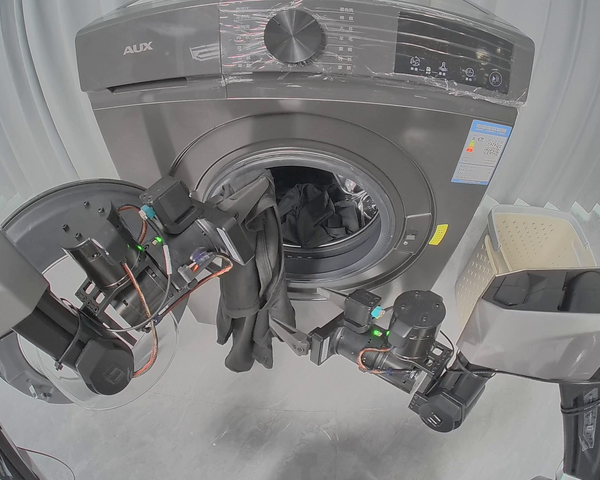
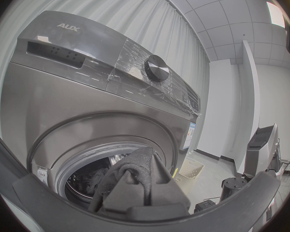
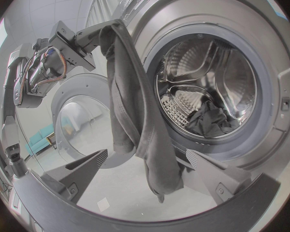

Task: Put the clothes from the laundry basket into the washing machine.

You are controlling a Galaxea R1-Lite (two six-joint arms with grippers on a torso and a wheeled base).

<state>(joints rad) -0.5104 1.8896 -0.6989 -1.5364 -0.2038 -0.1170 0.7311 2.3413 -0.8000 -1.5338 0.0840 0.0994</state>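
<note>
Hanging from the left gripper [image 1: 245, 238], which is clamped on its top fold, a dark garment [image 1: 253, 301] droops at centre-left of the head view, against the left rim of the washing machine [image 1: 313, 101] opening. More dark clothes [image 1: 313, 215] lie inside the drum. At lower centre the right gripper [image 3: 145, 153] is spread wide and holds nothing, its fingers either side of the garment's lower part. The door [image 1: 47, 221] stands open at left. The laundry basket [image 1: 533, 235] sits at right.
</note>
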